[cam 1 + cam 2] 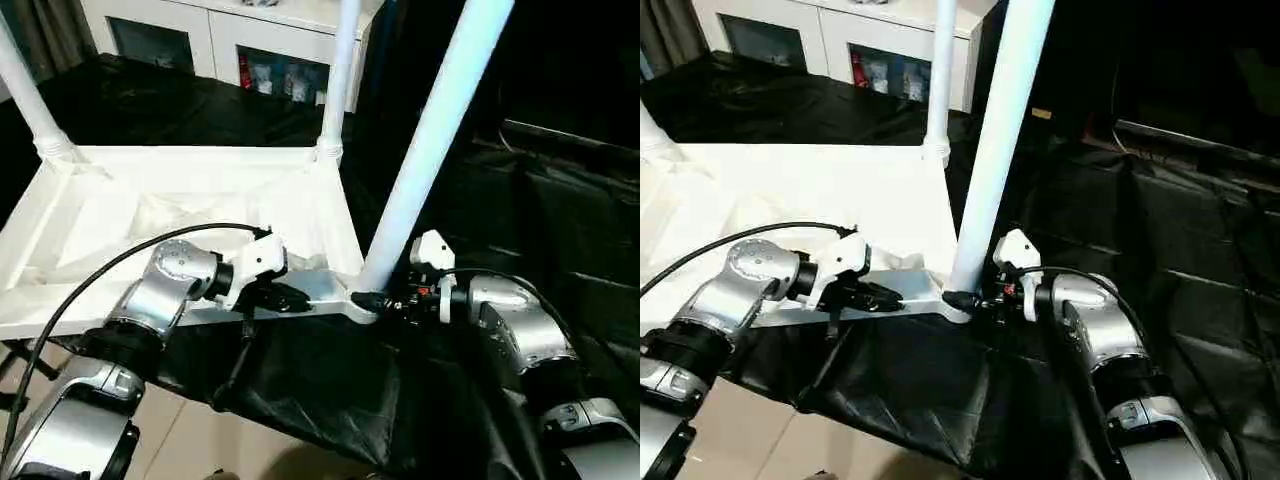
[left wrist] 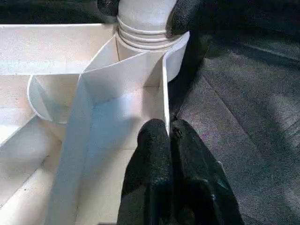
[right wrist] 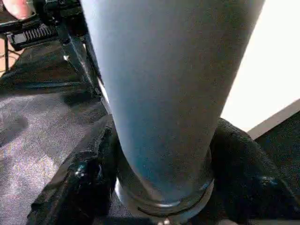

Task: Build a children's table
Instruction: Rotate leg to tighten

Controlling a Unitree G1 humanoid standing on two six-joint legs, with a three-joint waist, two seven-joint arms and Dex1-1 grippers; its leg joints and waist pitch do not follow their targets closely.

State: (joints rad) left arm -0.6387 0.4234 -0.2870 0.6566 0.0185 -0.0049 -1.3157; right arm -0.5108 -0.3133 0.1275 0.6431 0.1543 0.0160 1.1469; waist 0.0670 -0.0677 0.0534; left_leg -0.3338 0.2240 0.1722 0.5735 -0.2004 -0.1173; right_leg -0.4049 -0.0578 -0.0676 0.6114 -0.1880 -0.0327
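Right pincer [image 1: 383, 300] clasps leg [image 1: 425, 150] base at socket; left pincer [image 1: 285, 297] pinched shut on tabletop [image 1: 180, 205] rim. Press leg straight, tabletop braced.

— What do we have underneath everything here?

— We see a counter draped in a black sheet [image 1: 330, 390], wrinkled and hanging over the near edge, with pale floor [image 1: 200, 440] below it.

— And what lies directly on that sheet?

— The white tabletop [image 1: 190, 215], lying upside down with its ribbed underside facing up. Its near rim runs along the sheet's near edge, and beyond the tabletop's right side we see only bare black sheet.

— Anything behind the tabletop?

— More black sheet stretches past its far rim toward a white cabinet [image 1: 230, 35] standing behind.
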